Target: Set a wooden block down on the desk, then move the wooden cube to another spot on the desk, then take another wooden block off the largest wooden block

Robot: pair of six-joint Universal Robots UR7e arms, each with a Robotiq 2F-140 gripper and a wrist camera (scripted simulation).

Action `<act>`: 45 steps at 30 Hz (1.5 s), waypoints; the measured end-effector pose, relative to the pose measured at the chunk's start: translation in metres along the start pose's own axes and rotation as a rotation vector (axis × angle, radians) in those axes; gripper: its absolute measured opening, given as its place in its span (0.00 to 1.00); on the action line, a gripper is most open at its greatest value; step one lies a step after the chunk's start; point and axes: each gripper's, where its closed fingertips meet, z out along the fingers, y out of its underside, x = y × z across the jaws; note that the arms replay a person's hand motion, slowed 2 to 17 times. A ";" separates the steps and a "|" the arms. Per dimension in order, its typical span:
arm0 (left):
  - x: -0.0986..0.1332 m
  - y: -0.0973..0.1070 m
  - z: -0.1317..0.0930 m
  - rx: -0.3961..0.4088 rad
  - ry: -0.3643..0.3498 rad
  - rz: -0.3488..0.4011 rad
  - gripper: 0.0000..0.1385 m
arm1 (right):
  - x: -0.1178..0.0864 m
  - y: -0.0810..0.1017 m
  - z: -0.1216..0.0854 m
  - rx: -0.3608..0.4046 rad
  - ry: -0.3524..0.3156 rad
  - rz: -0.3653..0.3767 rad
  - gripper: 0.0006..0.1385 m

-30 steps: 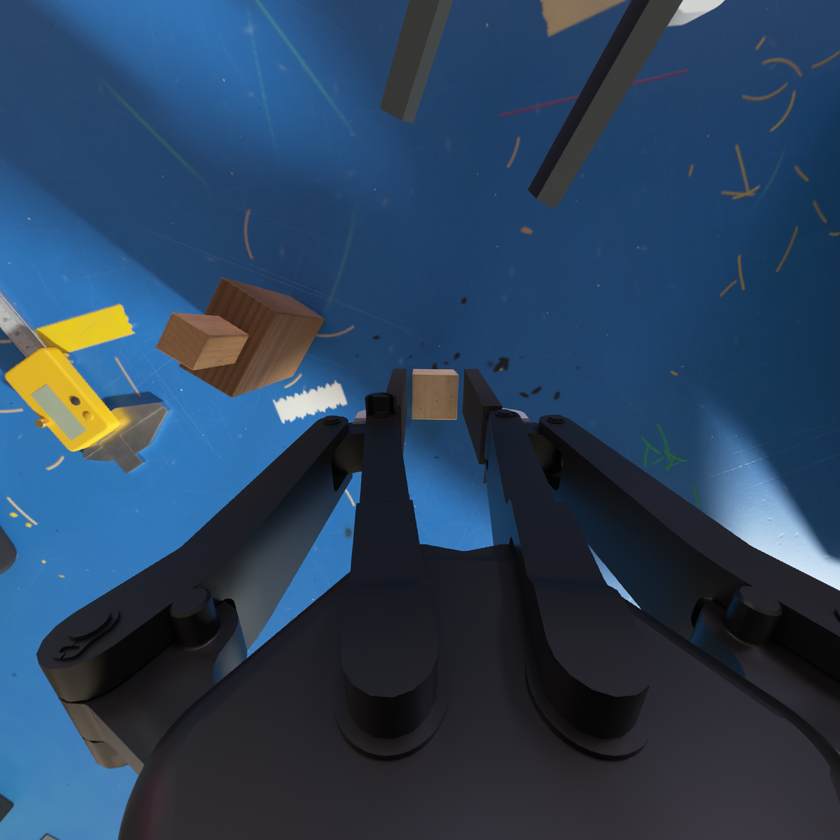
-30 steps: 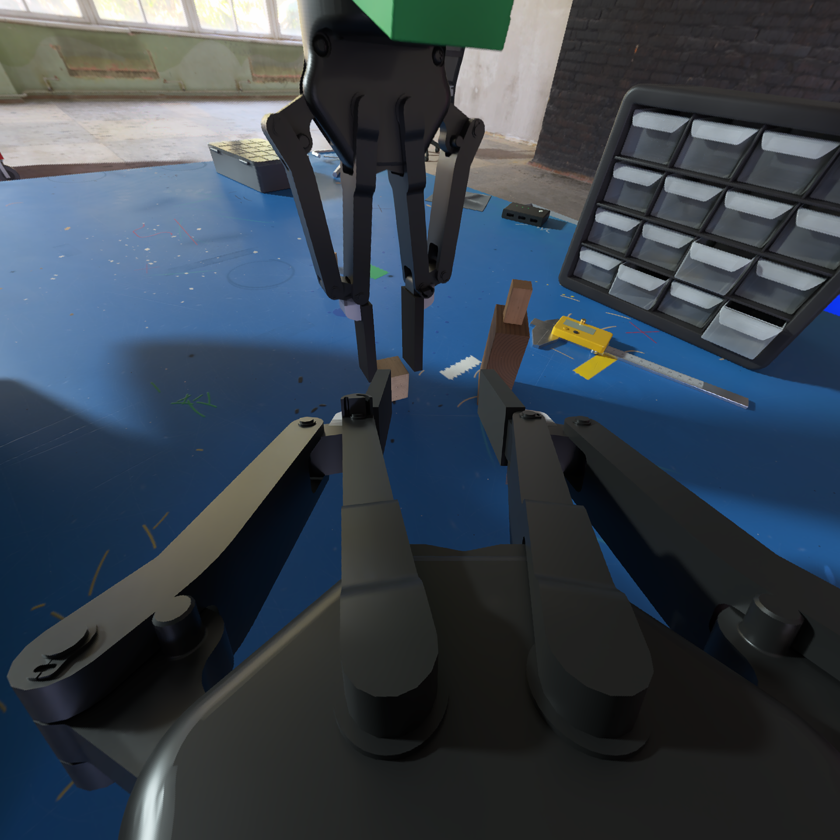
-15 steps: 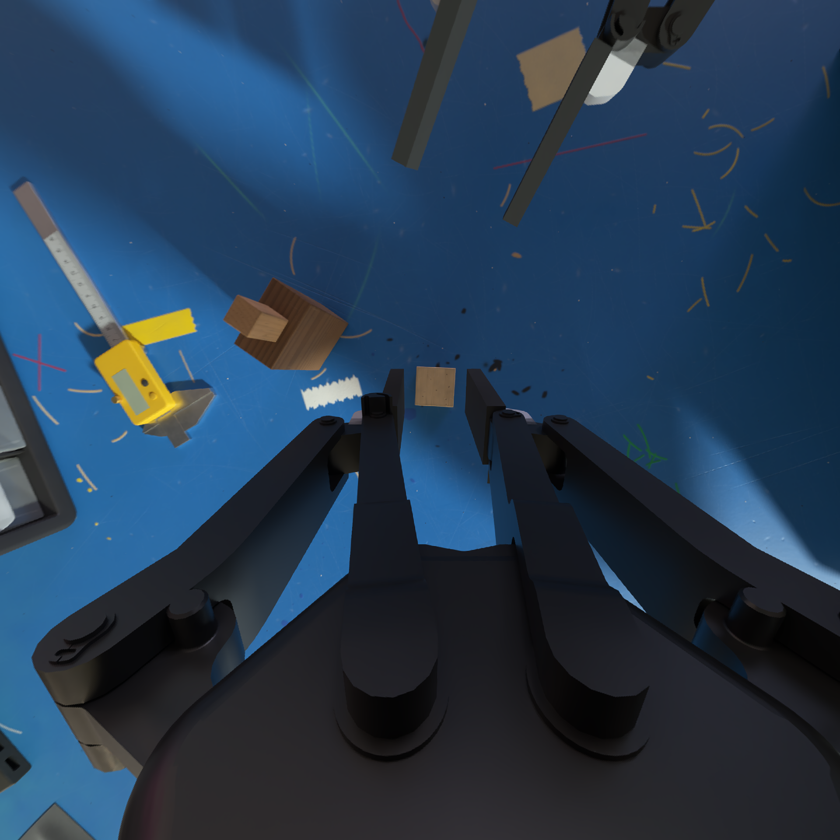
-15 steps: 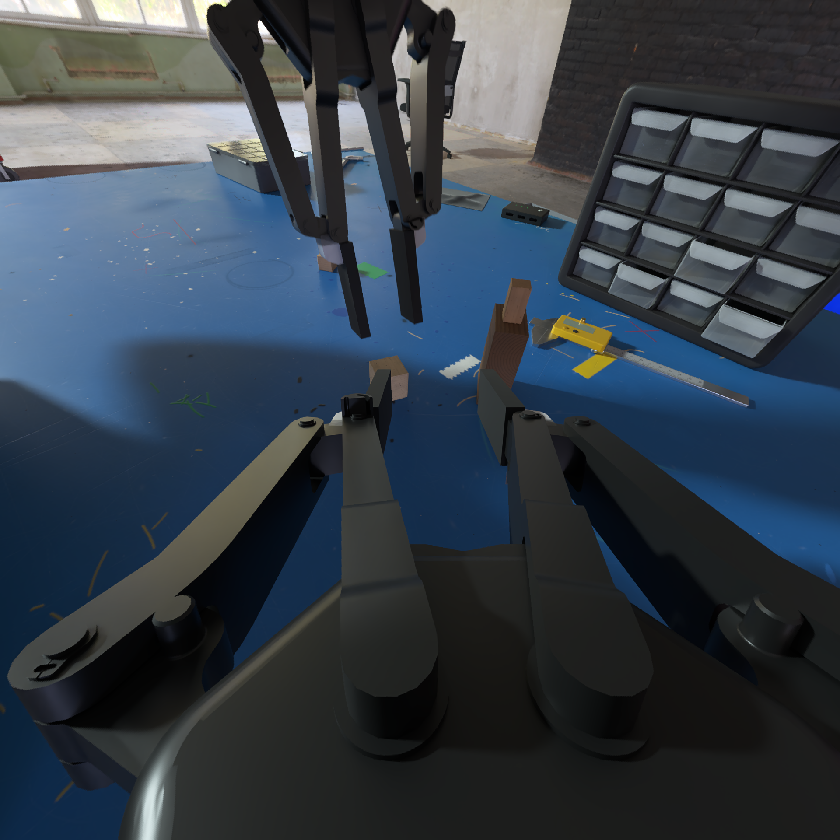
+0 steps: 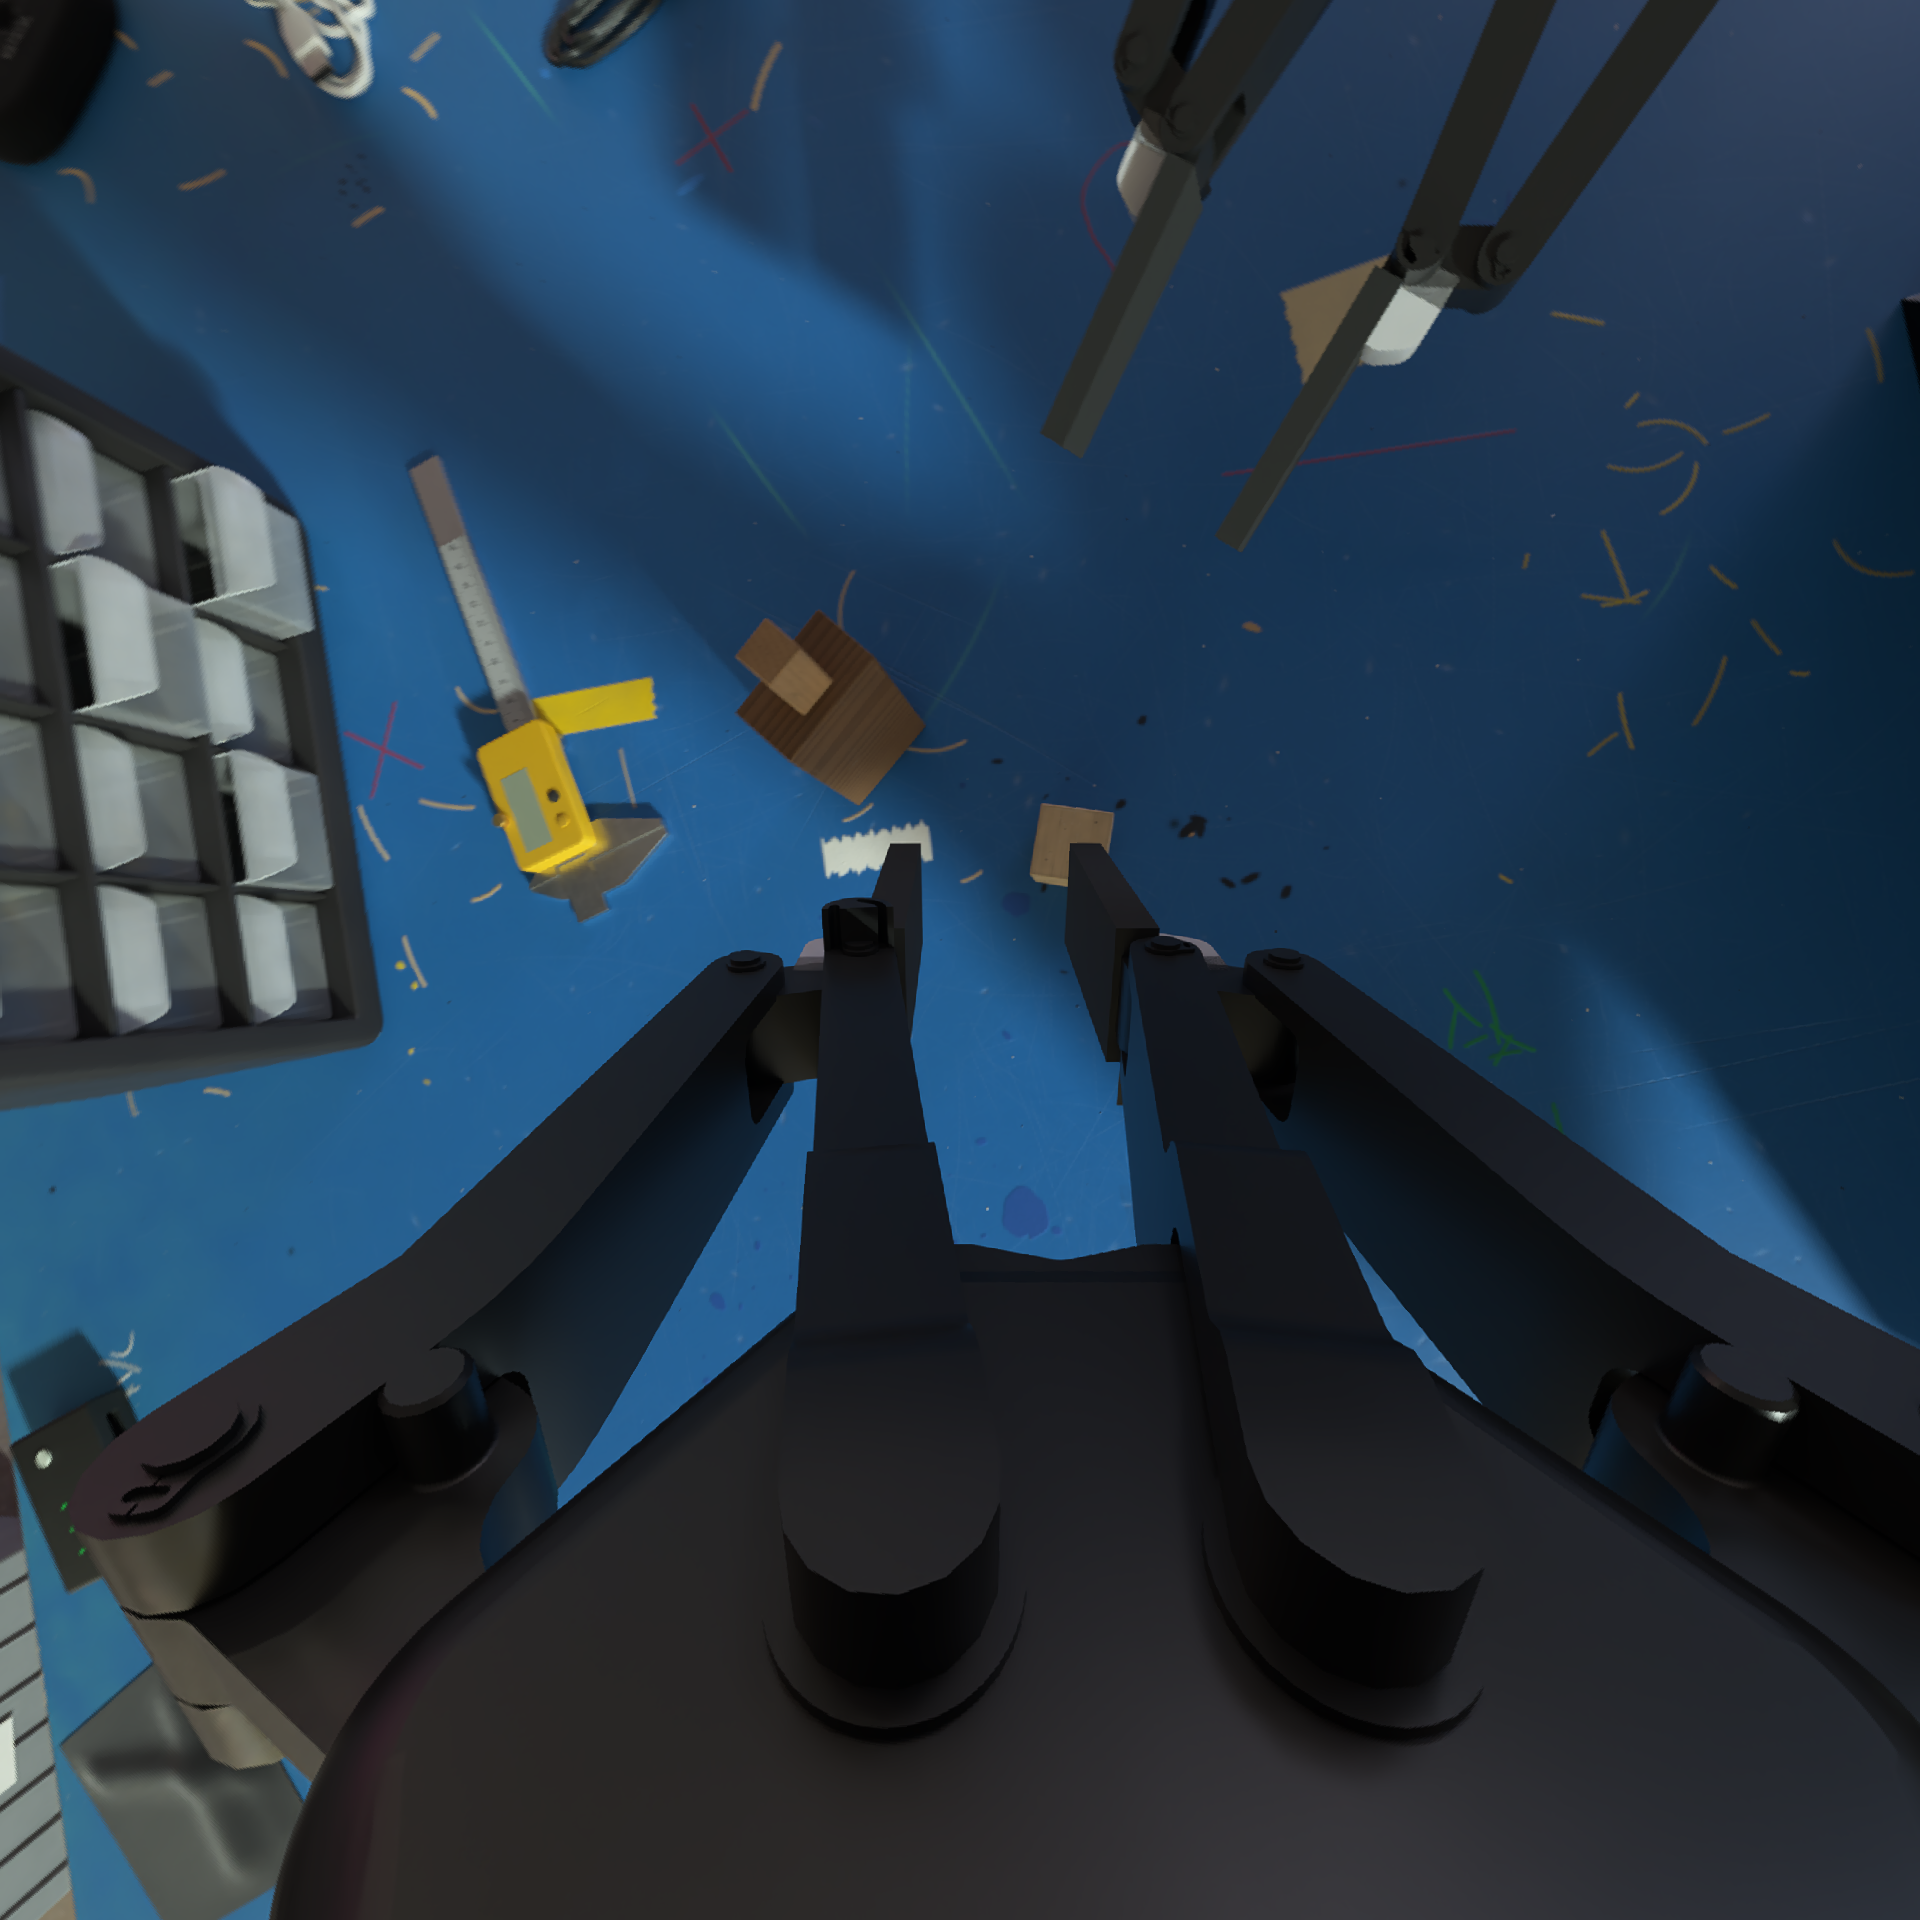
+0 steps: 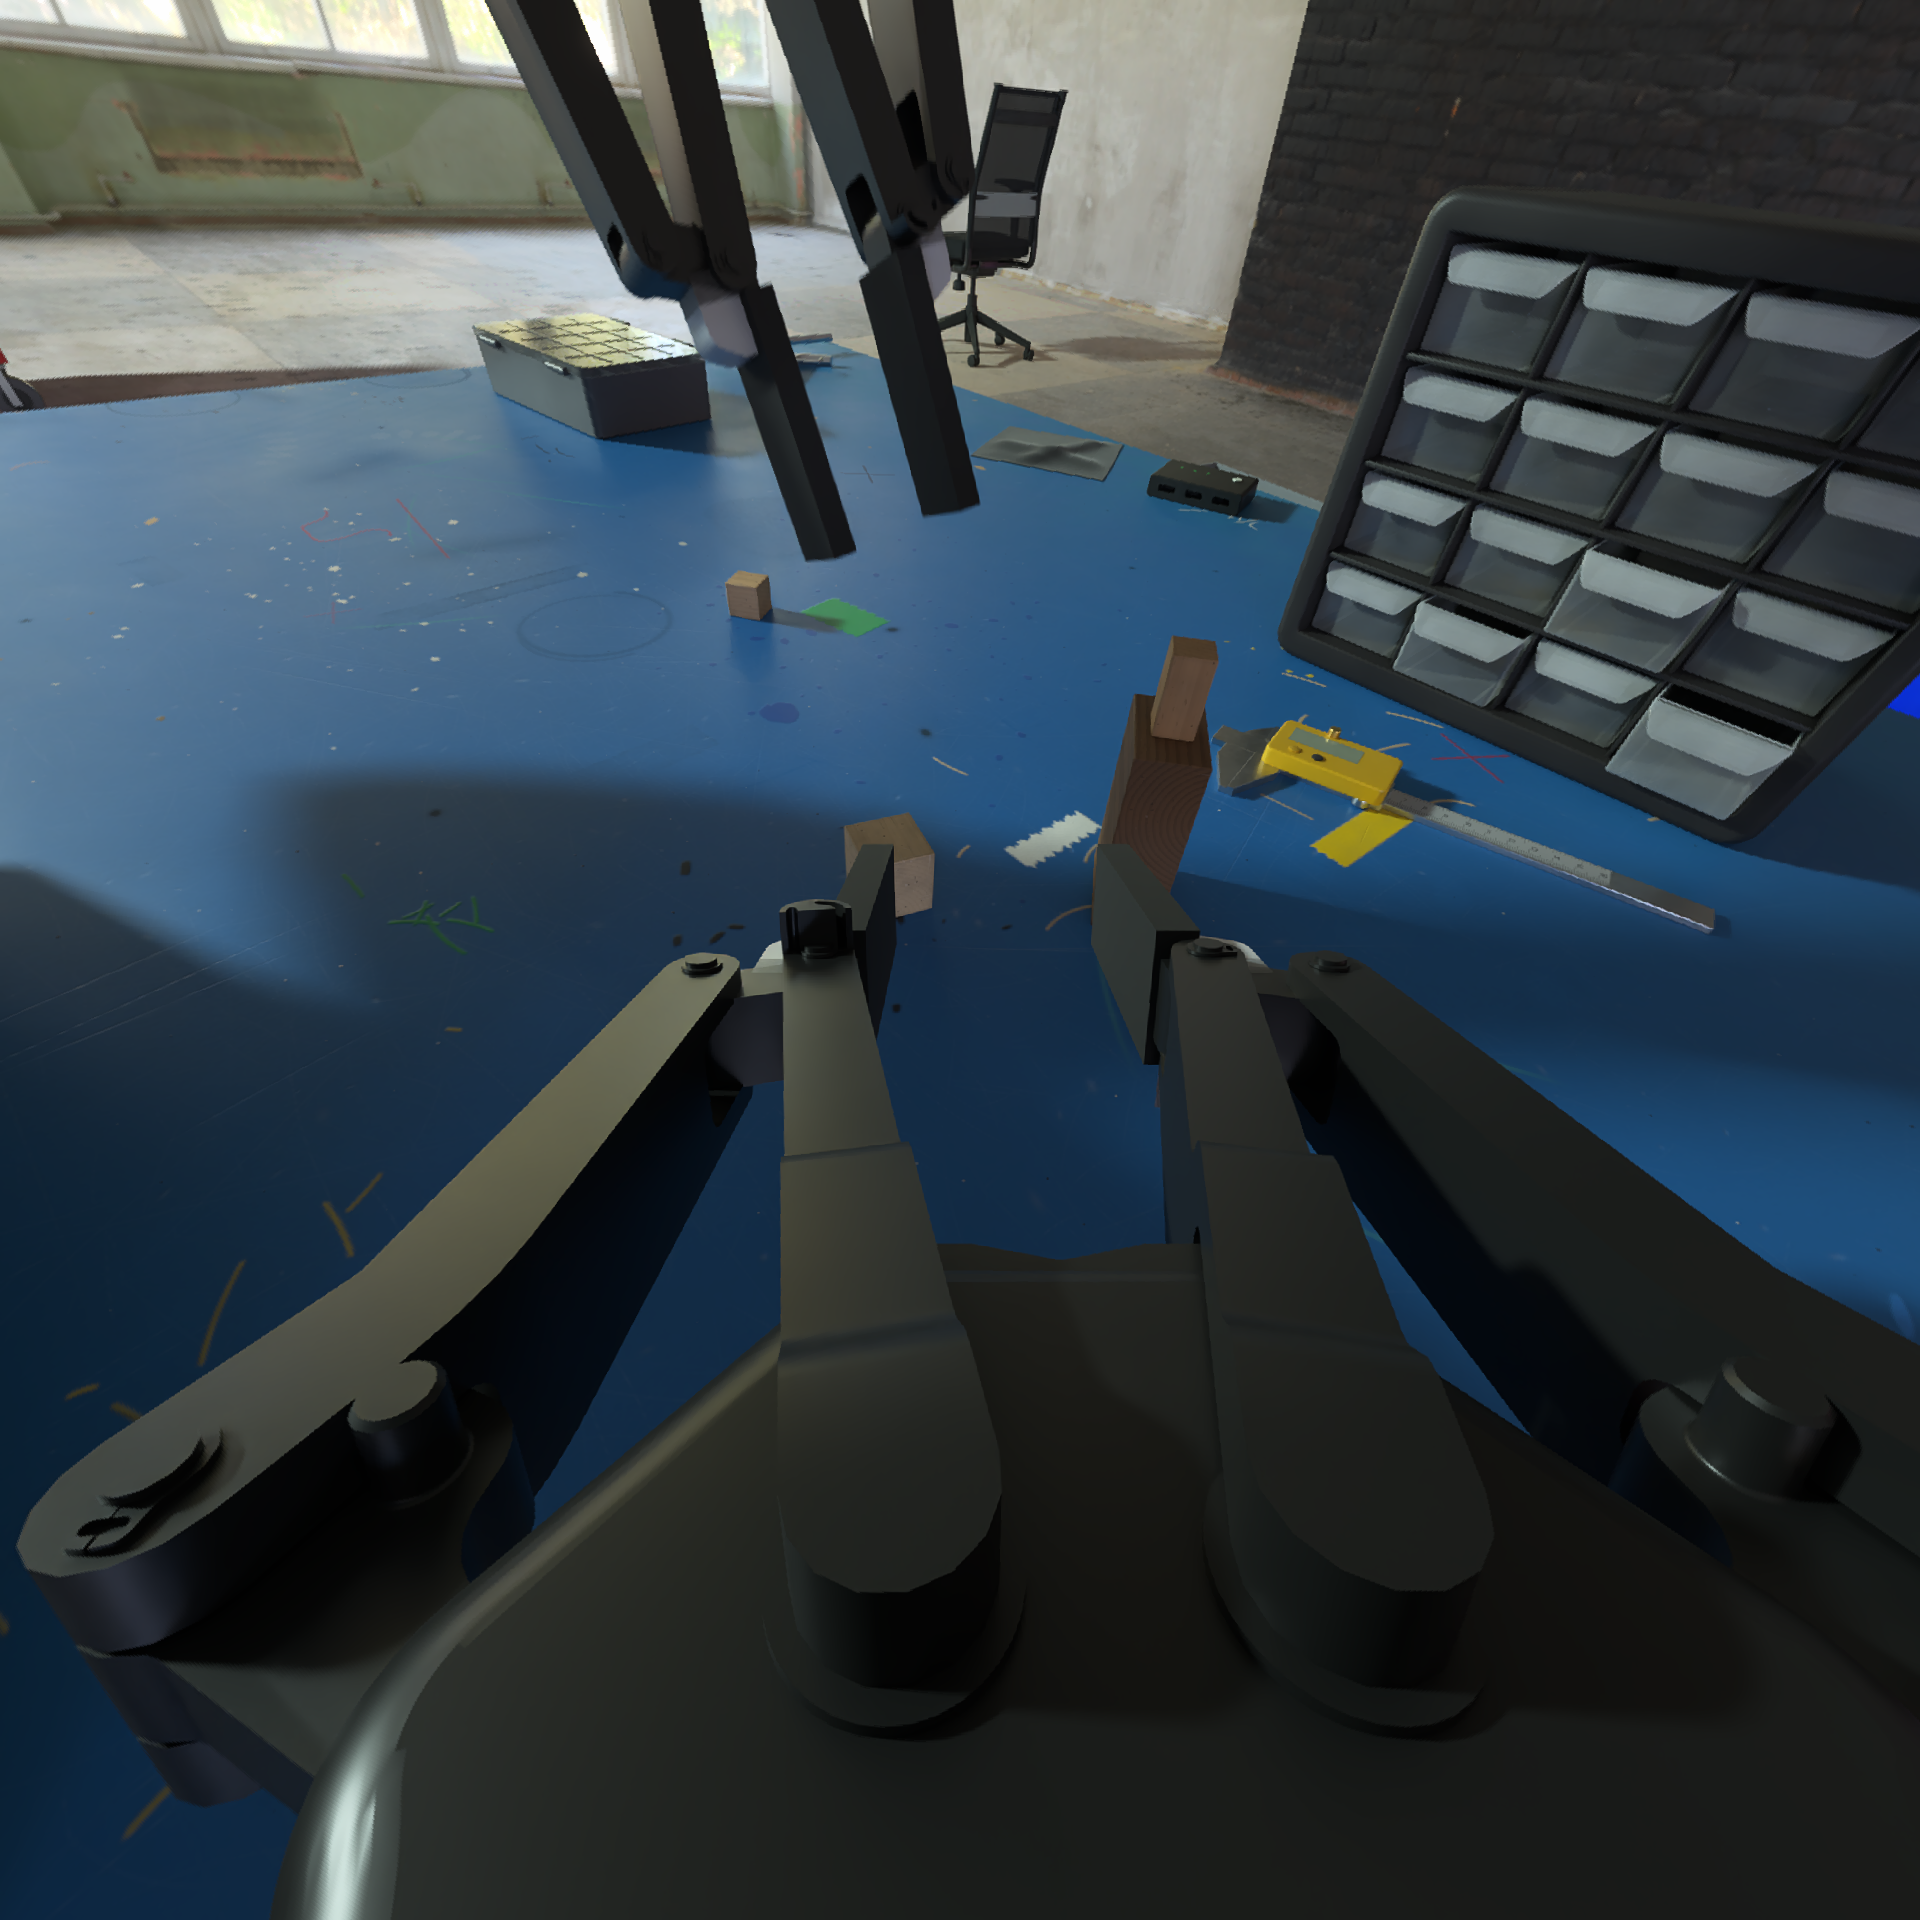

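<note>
A light wooden block (image 5: 1070, 836) lies on the blue desk (image 5: 1351, 831), just past my left gripper's right fingertip; it also shows in the right wrist view (image 6: 906, 854). My left gripper (image 5: 992, 873) is open and empty, well above the desk, and hangs in the right wrist view (image 6: 888, 525). The largest block, dark wood (image 5: 842, 727) (image 6: 1153, 800), stands upright with a smaller brown block (image 5: 784, 670) (image 6: 1188, 686) on top. A small wooden cube (image 6: 748, 594) sits farther off by a green patch (image 6: 847, 615). My right gripper (image 6: 992, 894) is open and empty, low, facing the blocks.
A black drawer organiser (image 5: 156, 748) (image 6: 1621, 520) leans beside a yellow caliper (image 5: 530, 790) (image 6: 1330, 764). A white serrated scrap (image 5: 873, 850) lies near the dark block. A grey case (image 6: 592, 374) and a black hub (image 6: 1200, 483) sit at the far edge.
My left gripper has risen straight up from the light block, which stays on the desk, and has drifted slightly sideways. My right gripper has not moved.
</note>
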 end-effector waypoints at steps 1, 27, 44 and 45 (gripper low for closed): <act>-0.002 0.001 -0.004 0.007 -0.009 -0.008 0.27 | 0.000 0.000 0.000 0.000 0.000 0.000 0.37; -0.056 0.088 -0.073 0.028 -0.184 -0.324 0.28 | -0.001 0.000 0.002 -0.005 -0.003 -0.003 0.37; -0.064 0.180 -0.055 -0.098 -0.206 -0.616 0.28 | 0.000 0.000 0.002 -0.007 -0.001 0.003 0.37; -0.063 0.185 -0.053 -0.105 -0.204 -0.628 0.28 | 0.000 0.000 0.002 -0.007 -0.001 0.003 0.37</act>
